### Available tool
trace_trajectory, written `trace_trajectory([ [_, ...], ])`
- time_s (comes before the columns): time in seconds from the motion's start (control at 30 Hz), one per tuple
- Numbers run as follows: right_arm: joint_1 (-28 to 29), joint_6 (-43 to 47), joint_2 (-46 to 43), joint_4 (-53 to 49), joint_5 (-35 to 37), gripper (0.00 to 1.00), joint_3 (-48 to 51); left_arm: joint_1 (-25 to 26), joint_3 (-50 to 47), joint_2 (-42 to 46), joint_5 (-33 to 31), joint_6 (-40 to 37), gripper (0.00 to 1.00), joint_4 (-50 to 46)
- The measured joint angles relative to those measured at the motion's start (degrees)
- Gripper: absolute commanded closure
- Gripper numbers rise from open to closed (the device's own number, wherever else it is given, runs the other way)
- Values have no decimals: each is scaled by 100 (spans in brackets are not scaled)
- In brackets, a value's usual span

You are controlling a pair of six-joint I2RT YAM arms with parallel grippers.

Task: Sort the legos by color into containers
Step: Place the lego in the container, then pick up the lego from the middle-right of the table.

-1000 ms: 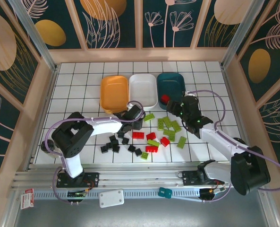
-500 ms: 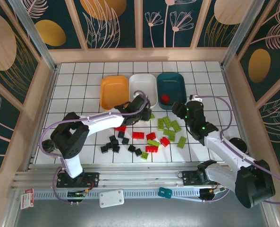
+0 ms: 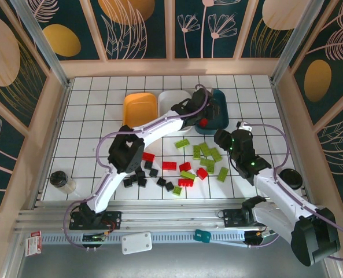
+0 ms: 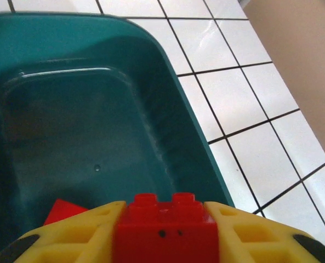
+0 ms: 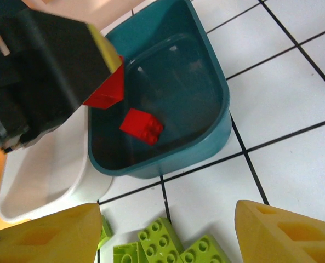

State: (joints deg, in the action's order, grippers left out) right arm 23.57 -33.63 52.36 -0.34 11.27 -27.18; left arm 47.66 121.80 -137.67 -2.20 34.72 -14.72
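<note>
My left gripper [image 4: 165, 233] is opening to let go of a red brick [image 4: 163, 222] and hangs over the dark teal tray [image 4: 69, 120]. From above, that gripper [image 3: 197, 110] sits at the teal tray's [image 3: 218, 103] left side. One red brick [image 5: 142, 125] lies inside the tray. My right gripper [image 5: 165, 235] is open and holds nothing, just short of the teal tray's [image 5: 206, 137] near rim, above lime green bricks [image 5: 162, 244]. It [image 3: 224, 138] stands right of the green cluster [image 3: 209, 155]. Red bricks [image 3: 169, 165] and black bricks [image 3: 139, 176] lie scattered on the tiles.
The white tray [image 3: 174, 107] and orange tray [image 3: 139, 110] stand left of the teal one. A small jar [image 3: 61, 180] sits at the table's left edge and a dark round object [image 3: 290, 178] at the right. Wooden walls ring the table.
My left arm has swung from the brick pile up and right to the teal tray, carrying a red brick. My right gripper has drawn back from that tray toward the near side.
</note>
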Motion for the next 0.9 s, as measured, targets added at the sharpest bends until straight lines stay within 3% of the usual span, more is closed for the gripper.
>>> trace_trajectory([
  [0.2, 13, -90, -101, -155, -210, 34, 111, -149, 774, -407, 208, 138, 27, -214],
  [0.37, 254, -173, -122, -365, -382, 34, 195, -214, 813, -328, 350, 214, 14, -151],
  [0.5, 634, -238, -120, -542, -341, 34, 289, -219, -396, 413, 501, 264, 7, 157],
  [0.53, 684, -247, -105, -590, -326, 34, 306, -219, -772, 669, 522, 275, 2, 264],
  [0.9, 918, -122, 901, -1084, 356, 38, 310, -162, -4962, 4284, 509, 431, 1, 1622],
])
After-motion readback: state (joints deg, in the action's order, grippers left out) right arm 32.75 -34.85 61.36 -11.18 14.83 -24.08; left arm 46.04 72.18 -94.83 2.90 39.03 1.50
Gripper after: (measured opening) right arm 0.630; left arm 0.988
